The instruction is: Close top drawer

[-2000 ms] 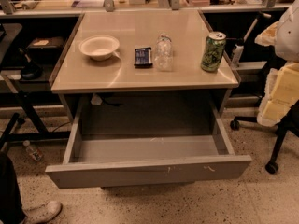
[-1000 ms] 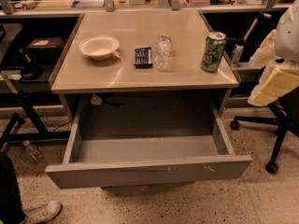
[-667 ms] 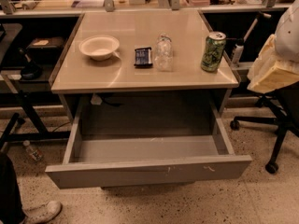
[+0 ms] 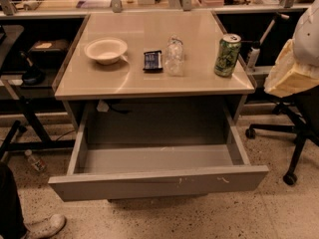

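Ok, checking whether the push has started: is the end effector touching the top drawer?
Apart. The camera view shows the end effector at the right edge, beside the tabletop, well clear of the open top drawer.

I see my tool [image 4: 290, 76] only as a pale blurred shape cut off by the right edge, beside the desk [image 4: 149, 81]. The top drawer [image 4: 159, 182] front hides its tray's near strip.

White rounded arm [image 4: 308, 31]; cream, blocky claw [image 4: 289, 77] (at the right edge).
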`<move>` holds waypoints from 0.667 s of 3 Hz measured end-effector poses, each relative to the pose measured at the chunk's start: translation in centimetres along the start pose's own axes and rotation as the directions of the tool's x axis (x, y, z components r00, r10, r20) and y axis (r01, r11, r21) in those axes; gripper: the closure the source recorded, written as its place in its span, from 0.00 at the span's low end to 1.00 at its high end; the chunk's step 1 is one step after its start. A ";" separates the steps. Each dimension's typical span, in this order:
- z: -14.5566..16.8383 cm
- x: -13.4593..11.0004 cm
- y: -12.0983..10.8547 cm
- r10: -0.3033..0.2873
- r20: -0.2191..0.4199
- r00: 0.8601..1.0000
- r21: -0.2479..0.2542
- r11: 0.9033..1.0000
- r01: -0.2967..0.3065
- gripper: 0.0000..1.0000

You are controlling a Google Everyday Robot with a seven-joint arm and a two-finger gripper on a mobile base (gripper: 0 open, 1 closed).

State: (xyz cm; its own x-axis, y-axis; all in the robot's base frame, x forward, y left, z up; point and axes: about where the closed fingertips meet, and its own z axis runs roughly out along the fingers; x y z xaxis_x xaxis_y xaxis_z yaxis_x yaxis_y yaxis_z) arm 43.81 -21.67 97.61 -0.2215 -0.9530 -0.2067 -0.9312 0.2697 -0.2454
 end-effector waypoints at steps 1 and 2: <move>0.6 0.7 1.3 0.011 -0.022 1.000 -0.019 1.000 -0.011 1.00; 2.6 1.5 4.8 0.052 -0.052 0.997 -0.059 0.997 -0.055 1.00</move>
State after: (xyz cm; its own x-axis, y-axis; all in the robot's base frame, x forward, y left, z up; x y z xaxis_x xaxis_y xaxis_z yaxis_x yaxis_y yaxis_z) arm 39.79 -21.44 93.62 -0.2840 -0.9436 -0.1700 -0.9330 0.3128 -0.1777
